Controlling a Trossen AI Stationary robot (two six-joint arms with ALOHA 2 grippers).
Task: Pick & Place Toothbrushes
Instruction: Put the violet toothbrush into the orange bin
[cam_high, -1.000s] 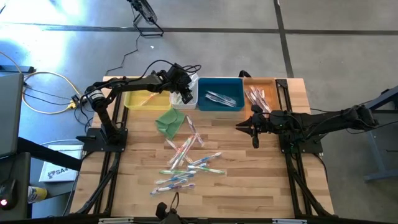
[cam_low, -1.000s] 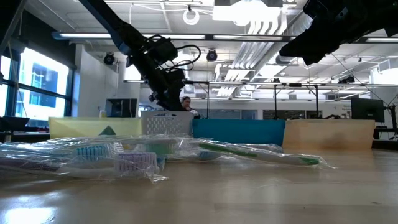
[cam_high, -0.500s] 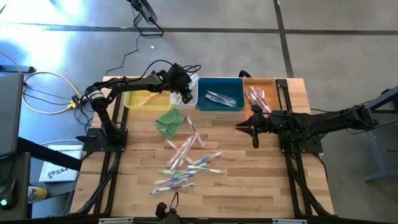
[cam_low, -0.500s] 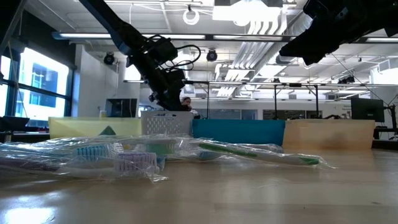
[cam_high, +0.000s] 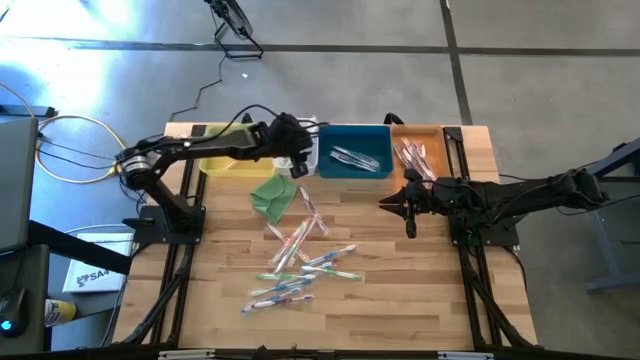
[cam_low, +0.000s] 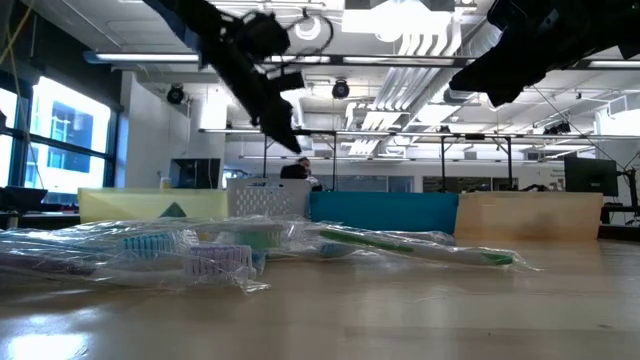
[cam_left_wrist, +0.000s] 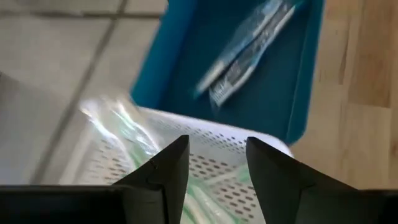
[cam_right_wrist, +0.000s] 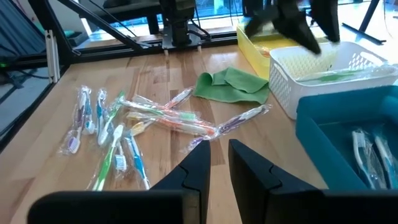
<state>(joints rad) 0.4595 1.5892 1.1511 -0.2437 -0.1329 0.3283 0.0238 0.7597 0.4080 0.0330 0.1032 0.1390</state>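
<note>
the left pincer (cam_high: 297, 162) has come up off the white basket (cam_high: 306, 152) since a second ago, and the left arm has swung round, elbow out further over the bench edge. its fingers stand apart with nothing between them, so it's released. i'd say a green-handled brush has just gone into that basket, and the next pick is due.

near to far now. closest to the low camera lies the loose heap of toothbrushes (cam_high: 298, 262) in clear wrappers, scattered across the middle of the bench (cam_high: 400, 290), blue, green and pink-red handles all mixed. just beyond them, the folded green cloth (cam_high: 274, 193). the right pincer (cam_high: 408, 210) hangs above the bench on the right, near the heap, fingers almost together and gripping nothing.

along the far edge, 4 containers in a row: a yellow bin (cam_high: 228, 160), the white basket with green brushes inside, a blue bin (cam_high: 352, 151) holding a couple, and an orange bin (cam_high: 420, 150) with pink-red ones.

the bench is pale wood planks, standing on grey concrete floor. behind it is a big open workshop with strip lights, pipework and a person in the distance.
</note>
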